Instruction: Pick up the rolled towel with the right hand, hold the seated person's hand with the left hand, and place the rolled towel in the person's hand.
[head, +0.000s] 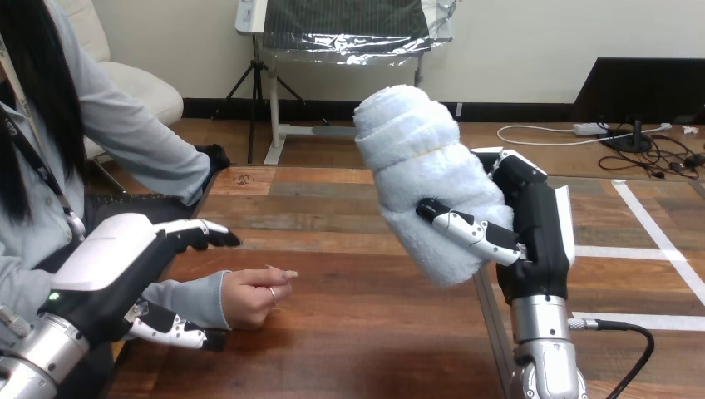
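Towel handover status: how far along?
Done: the right robot hand is curled round the rolled towel, held up off the table. In hand: the left robot hand sits at the person's sleeve, fingers straight above it, thumb below, not closed on it. Left: grip the person's hand, which rests loosely closed on the table, then place the towel in it.
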